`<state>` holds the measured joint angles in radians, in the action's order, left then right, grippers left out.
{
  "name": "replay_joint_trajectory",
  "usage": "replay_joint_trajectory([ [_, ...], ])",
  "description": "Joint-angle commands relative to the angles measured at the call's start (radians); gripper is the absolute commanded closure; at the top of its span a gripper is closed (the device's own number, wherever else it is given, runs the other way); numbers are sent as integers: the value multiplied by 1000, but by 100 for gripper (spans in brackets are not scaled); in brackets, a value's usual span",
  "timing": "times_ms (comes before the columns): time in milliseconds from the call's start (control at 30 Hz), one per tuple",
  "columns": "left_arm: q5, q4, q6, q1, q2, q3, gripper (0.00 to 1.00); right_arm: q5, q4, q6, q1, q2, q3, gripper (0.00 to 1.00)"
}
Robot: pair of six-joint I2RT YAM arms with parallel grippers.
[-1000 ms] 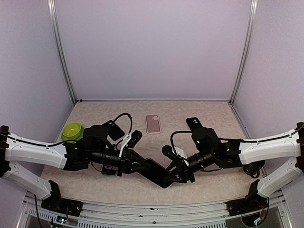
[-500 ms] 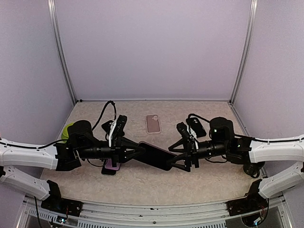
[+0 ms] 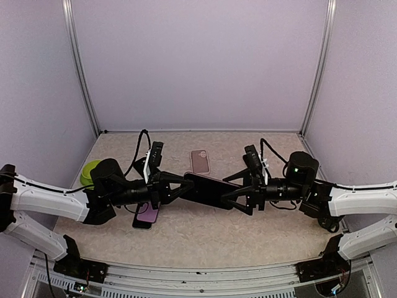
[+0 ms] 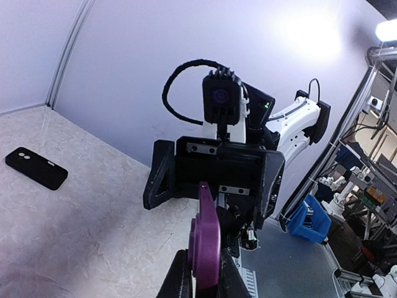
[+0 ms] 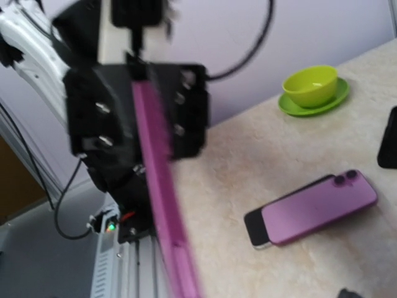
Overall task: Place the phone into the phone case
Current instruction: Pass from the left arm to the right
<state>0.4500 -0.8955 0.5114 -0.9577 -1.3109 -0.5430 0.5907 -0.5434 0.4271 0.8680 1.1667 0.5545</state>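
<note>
My left gripper (image 3: 178, 190) is shut on a flat purple phone case (image 3: 208, 189) and holds it on edge above the middle of the table. From above its face looks dark, and I cannot tell whether anything sits inside it. In the left wrist view the case (image 4: 205, 242) stands edge-on between my fingers (image 4: 180, 279). My right gripper (image 3: 240, 196) faces it with its jaws wide open around the case's far end, not pressing on it. A purple phone (image 3: 146, 215) lies back up on the table under the left arm, showing its camera lenses and a black end (image 5: 316, 208).
A pink case (image 3: 200, 161) lies at the back middle. A green bowl on a saucer (image 3: 93, 169) stands at the left. A black case (image 4: 36, 167) lies on the table behind the right arm. White walls close in the table.
My right gripper has opened and let go of the purple case. Both arms have drawn apart and moved toward the back, and the case has risen with the left gripper.
</note>
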Motion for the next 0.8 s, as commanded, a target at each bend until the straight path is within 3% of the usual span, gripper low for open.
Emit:
replay_joint_trajectory([
  [0,-45,-215,82,6,-32,4,100,38,-137,64,-5,-24,-39,2],
  [767,-86,-416,137,-12,-191,-26,100,71,-292,155,-4,60,-76,0],
])
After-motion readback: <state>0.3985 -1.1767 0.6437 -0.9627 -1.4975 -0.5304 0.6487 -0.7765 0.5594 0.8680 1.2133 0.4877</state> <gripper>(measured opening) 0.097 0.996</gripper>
